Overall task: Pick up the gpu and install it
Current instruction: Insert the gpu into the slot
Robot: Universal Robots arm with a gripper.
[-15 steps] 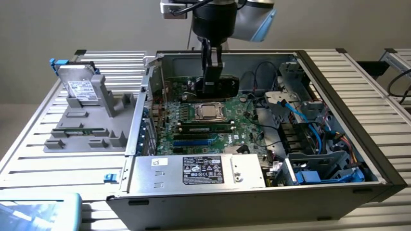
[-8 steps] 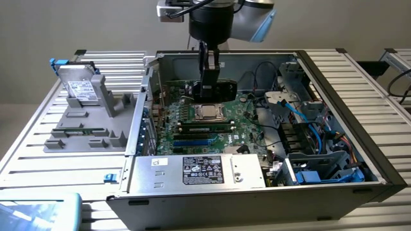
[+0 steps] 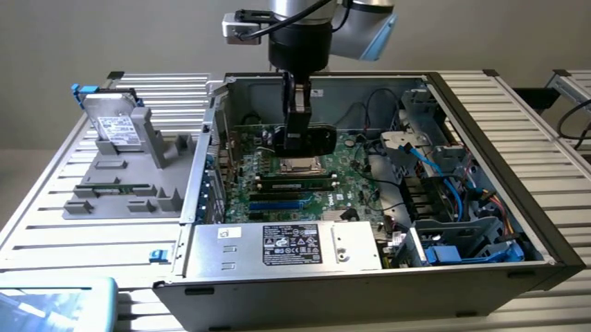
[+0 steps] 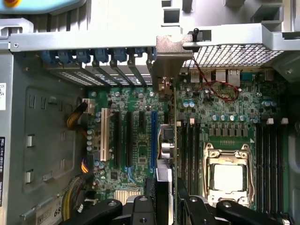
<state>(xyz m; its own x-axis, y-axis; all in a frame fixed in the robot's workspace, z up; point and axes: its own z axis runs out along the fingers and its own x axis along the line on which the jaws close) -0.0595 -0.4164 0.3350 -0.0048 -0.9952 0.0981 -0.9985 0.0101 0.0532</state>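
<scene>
Green board edge and a silver bracket (image 4: 167,61) are what the wrist view gives of the gpu (image 4: 167,143). It hangs edge-on between the jaws of the gripper (image 4: 165,199), which stand part-way closed and clamp the card by its two faces.

I'd say the pick-up is done and the install is the step in hand. The card is inside the open computer case (image 3: 503,131), above the motherboard (image 4: 136,154), and looks clear of it. It sits just beside the long blue slot (image 4: 153,136), not over it.

Seating it would, to my eye, call for the card's lower edge to line up with that slot. The bracket would also have to meet the rear openings (image 4: 101,58), followed by a straight, square press.

The arm comes down from above near the case's back wall, wrist upright, jaws pointing at the board.
</scene>
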